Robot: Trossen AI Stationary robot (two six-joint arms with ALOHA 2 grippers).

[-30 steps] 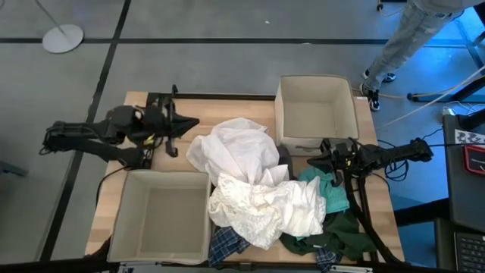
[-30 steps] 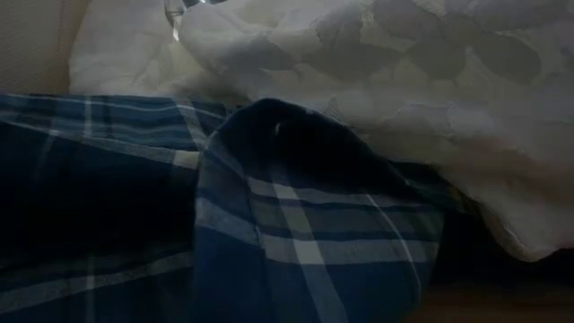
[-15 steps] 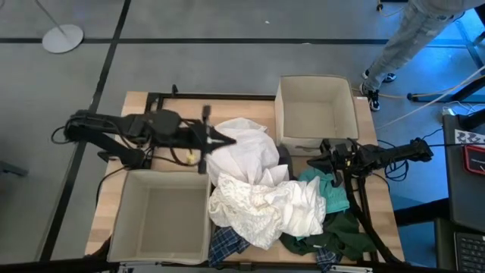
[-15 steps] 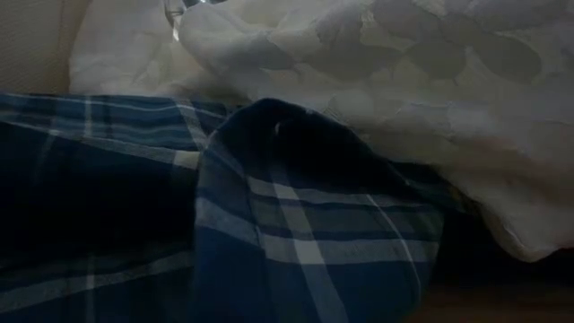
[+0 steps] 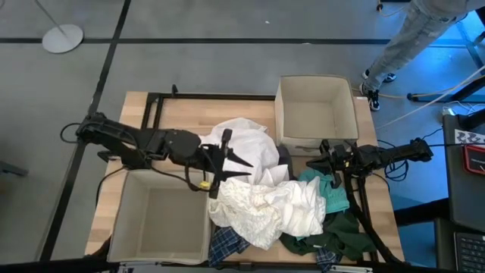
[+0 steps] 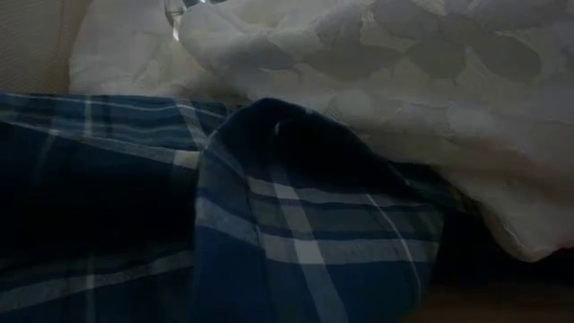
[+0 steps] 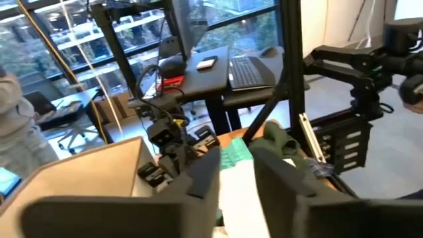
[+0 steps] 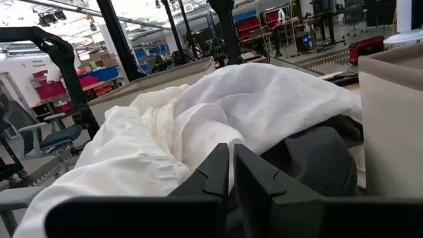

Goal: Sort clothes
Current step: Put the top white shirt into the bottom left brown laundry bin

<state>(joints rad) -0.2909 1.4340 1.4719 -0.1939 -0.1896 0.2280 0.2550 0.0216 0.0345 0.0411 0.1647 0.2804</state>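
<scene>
White fabric dominates the heap on the wooden table: a large smooth white garment lies at the middle, and a crinkled, lacy white garment spreads just in front of it toward the near edge. A teal garment sits at the heap's right side, a dark green garment lies beyond it near the table's front right corner, and a blue-and-white plaid shirt pokes out beneath the white cloth at the front edge, filling the low view. A dark grey garment is tucked between the smooth white one and the far beige square fabric bin. A second beige fabric bin stands at the front left.

The left gripper reaches over the left edge of the smooth white garment with its fingers parted, nothing visibly between them; whether they touch the cloth is hard to judge. The right gripper waits beside the teal garment, fingers closed together and empty.
</scene>
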